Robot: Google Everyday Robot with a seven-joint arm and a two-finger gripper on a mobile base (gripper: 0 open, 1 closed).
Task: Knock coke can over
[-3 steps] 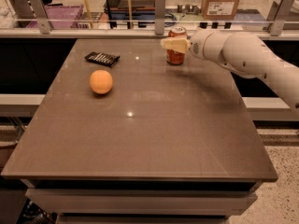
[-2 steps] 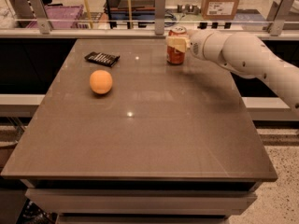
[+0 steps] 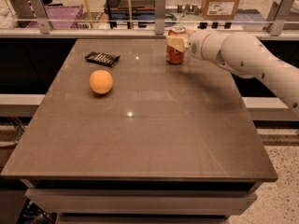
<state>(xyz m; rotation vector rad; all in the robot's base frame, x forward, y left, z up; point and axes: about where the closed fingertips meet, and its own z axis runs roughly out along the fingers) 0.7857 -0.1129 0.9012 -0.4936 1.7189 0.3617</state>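
Observation:
The red coke can [image 3: 174, 55] stands upright near the far edge of the brown table [image 3: 140, 134], right of the middle. My gripper [image 3: 178, 42] reaches in from the right on a white arm. Its pale fingertips [image 3: 176, 44] lie against the upper front of the can and hide part of it. The can's silver top shows above them.
An orange ball [image 3: 101, 81] sits on the left half of the table. A flat black device [image 3: 102, 58] lies behind it near the far left. A rail with metal posts [image 3: 160, 6] runs along the far edge. A cardboard box [image 3: 223, 1] stands beyond it.
The gripper has closed its fingers on the can. The can still stands upright in the same spot.

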